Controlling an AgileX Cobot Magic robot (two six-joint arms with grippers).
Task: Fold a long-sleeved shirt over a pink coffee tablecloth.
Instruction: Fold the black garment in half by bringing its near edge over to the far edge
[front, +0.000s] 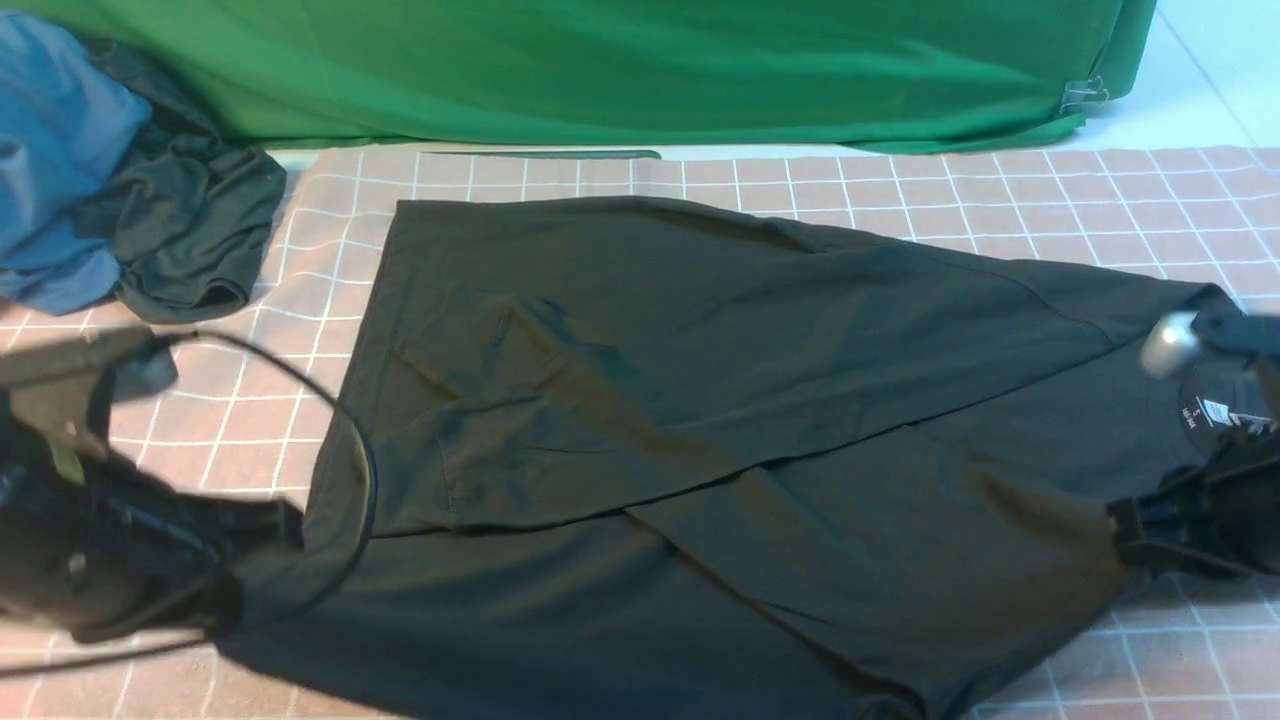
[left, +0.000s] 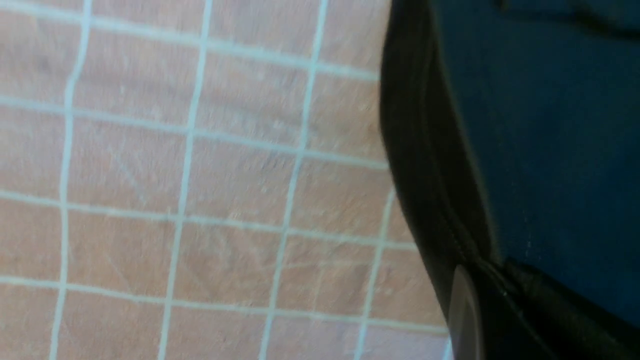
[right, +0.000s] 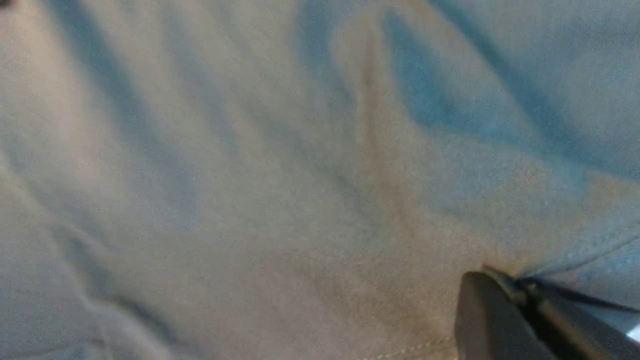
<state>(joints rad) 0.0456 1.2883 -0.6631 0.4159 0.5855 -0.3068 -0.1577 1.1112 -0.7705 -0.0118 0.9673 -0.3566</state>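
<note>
both my grippers are closed on the black shirt.

my left gripper (left: 492, 300) is pinched tight on the shirt's (front: 640, 360) hemmed edge, with the pink gridded tablecloth (left: 225, 150) bare just beside its tips. my right gripper (right: 520, 290) is shut on a fold near a stitched seam, close to the neck label (front: 1215, 412) (its arm hides part of the print from me). between the two, the shirt lies spread over the tablecloth, one layer folded across.

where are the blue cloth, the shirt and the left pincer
blue cloth (front: 60, 150): front view, on its rumpled middle
shirt (front: 700, 330): front view, on the folded-over upper layer
left pincer (left: 492, 285): left wrist view, between its fingertips
</note>
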